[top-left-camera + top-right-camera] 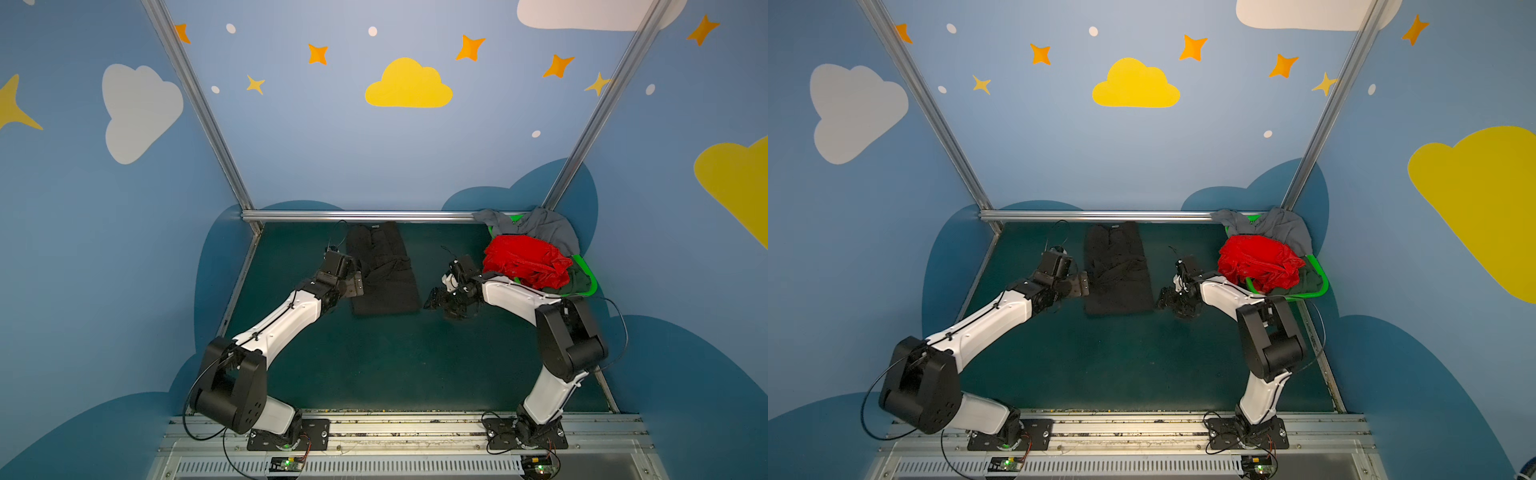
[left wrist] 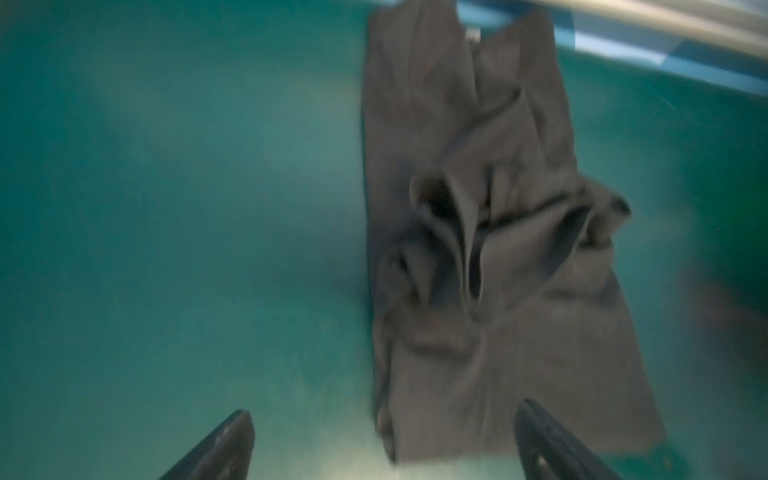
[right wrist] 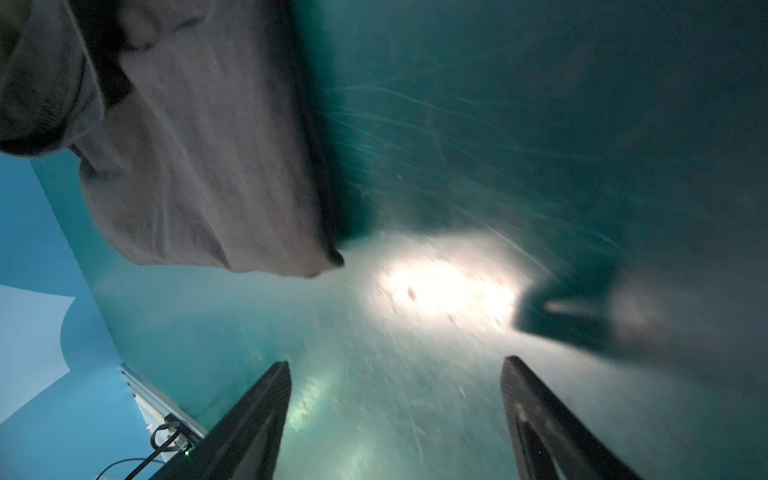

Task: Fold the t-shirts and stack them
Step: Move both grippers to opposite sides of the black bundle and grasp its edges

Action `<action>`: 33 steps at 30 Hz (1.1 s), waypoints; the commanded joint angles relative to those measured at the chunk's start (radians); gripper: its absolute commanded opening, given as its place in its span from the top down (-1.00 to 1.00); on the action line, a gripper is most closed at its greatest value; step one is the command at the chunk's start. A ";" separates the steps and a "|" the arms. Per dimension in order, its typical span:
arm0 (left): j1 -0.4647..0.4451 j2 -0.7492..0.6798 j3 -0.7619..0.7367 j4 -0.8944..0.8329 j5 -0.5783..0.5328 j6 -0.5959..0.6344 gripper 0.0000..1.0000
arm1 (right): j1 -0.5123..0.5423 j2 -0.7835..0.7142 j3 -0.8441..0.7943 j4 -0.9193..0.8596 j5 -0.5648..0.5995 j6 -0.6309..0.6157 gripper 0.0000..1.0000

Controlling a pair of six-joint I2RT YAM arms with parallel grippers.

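Left gripper (image 2: 384, 411), jaws spread and empty, is poised at the near hem of the narrow-folded black cloth t-shirt (image 1: 384, 270). Right gripper (image 3: 395, 363), likewise released, is held just beside it; a crumpled red cloth t-shirt (image 1: 521, 259) is heaped in the bright green plastic basket (image 1: 587, 272) behind. Mid-shirt bunching, resolved only by the left wrist view, may be trapped by further folding.

Enclosed robot test booth, lab-type. Evidence: aluminium framing (image 1: 357, 216) across mid-frame; blue walls (image 1: 311, 158) with painted cloud (image 1: 409, 85) and stars (image 1: 469, 48) in the upper frame; my base plates (image 1: 316, 430) bolted to a slotted rail (image 1: 407, 428) along the bottom.
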State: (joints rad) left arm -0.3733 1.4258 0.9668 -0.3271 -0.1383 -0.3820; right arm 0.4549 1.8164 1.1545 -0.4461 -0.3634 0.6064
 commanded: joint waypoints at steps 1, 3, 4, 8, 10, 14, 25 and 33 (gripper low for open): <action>0.006 -0.045 -0.068 -0.019 0.100 -0.075 -0.79 | 0.016 0.054 0.059 0.041 -0.029 0.008 -0.48; 0.006 -0.064 -0.119 -0.022 0.134 -0.109 -0.74 | 0.024 0.092 0.085 0.049 -0.033 0.018 -0.43; 0.011 -0.072 -0.152 -0.004 0.154 -0.129 -0.73 | 0.029 0.112 0.097 0.056 -0.041 0.024 -0.41; 0.035 -0.086 -0.252 0.103 0.273 -0.232 -0.65 | 0.050 0.172 0.131 0.072 -0.054 0.048 -0.24; 0.035 -0.067 -0.265 0.141 0.306 -0.259 -0.64 | 0.059 0.187 0.139 0.074 -0.050 0.054 -0.19; 0.044 0.009 -0.262 0.194 0.334 -0.282 -0.59 | 0.065 0.204 0.150 0.081 -0.055 0.069 -0.08; 0.070 0.201 -0.201 0.277 0.394 -0.309 -0.28 | 0.068 0.223 0.168 0.080 -0.055 0.084 0.25; 0.074 0.272 -0.118 0.244 0.393 -0.280 0.63 | 0.067 0.230 0.204 0.050 -0.044 0.057 0.87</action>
State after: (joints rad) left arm -0.3019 1.6772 0.8139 -0.0456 0.2569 -0.6846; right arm 0.5194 2.0277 1.3220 -0.3630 -0.4198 0.6781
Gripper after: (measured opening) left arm 0.211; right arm 0.085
